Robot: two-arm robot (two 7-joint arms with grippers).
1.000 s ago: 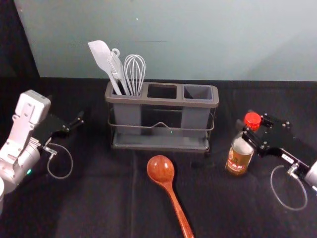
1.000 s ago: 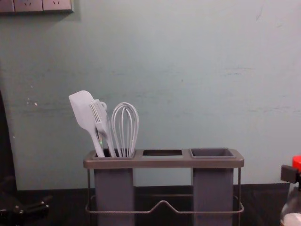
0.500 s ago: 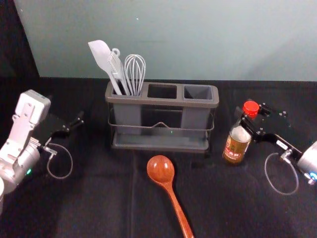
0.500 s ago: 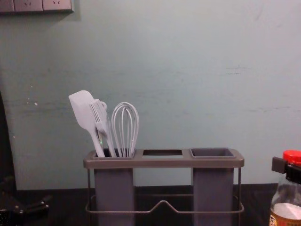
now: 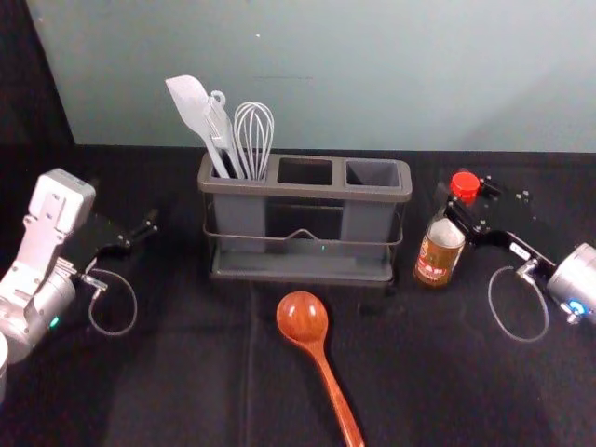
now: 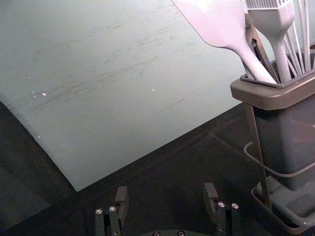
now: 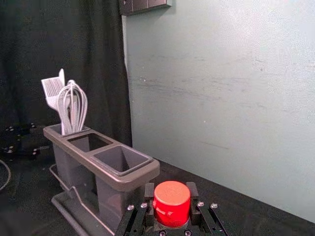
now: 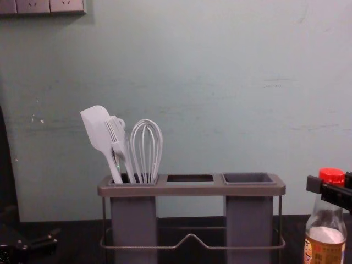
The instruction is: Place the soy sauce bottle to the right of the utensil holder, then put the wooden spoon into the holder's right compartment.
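My right gripper (image 5: 466, 222) is shut on the neck of the soy sauce bottle (image 5: 438, 253), just right of the utensil holder (image 5: 303, 189). In the right wrist view, the red cap (image 7: 172, 202) rises between the fingers of my right gripper (image 7: 172, 209). The chest view has the bottle (image 8: 325, 242) upright at the right edge. The wooden spoon (image 5: 303, 318) lies in front of the holder, bowl toward it. My left gripper (image 5: 144, 233) is parked at the left; in its wrist view the fingers of the left gripper (image 6: 166, 201) stand apart, with nothing between them.
A white spatula (image 5: 189, 104), a brush and a whisk (image 5: 253, 140) stand in the holder's left compartment. Behind the holder rises a pale wall (image 5: 372, 74). A dark curtain (image 7: 64, 39) hangs at the left in the right wrist view.
My right gripper and the soy sauce bottle have moved left and toward the back, closer to the holder's right end. The left arm, holder and spoon have stayed put.
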